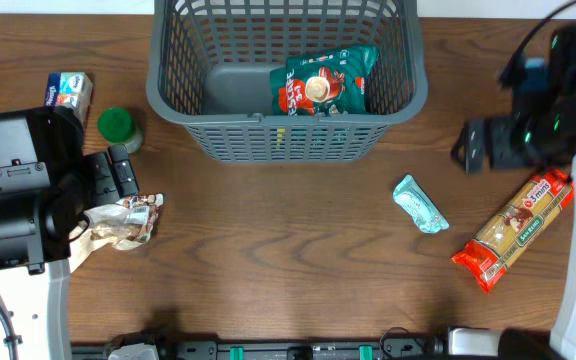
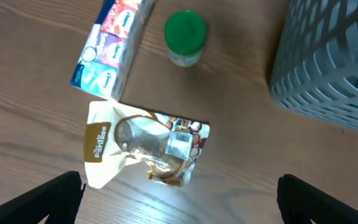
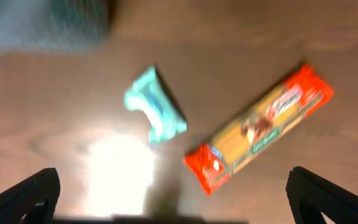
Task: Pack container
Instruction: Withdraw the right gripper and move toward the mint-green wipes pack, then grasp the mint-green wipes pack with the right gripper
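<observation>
The container point(image 1: 283, 138), a dark grey lattice basket, stands at the table's far middle with a green and red snack packet point(image 1: 323, 82) inside. My left gripper point(image 1: 116, 190) hangs open over the left side. A crumpled clear and brown packet point(image 2: 145, 146) lies on the wood just ahead of its spread fingers point(image 2: 42, 199), untouched. My right gripper point(image 1: 473, 145) is open above the right side, and its view is blurred. Below it lie a small teal packet point(image 3: 156, 106) and a long orange-red pasta packet point(image 3: 260, 127). Nothing sits between the fingers of either gripper.
A blue and white tissue pack point(image 1: 68, 92) and a green-lidded jar point(image 1: 118, 127) sit at the far left, beside the basket's left wall point(image 2: 328, 62). The teal packet point(image 1: 420, 204) and pasta packet point(image 1: 516, 228) lie right of centre on the brown wooden table.
</observation>
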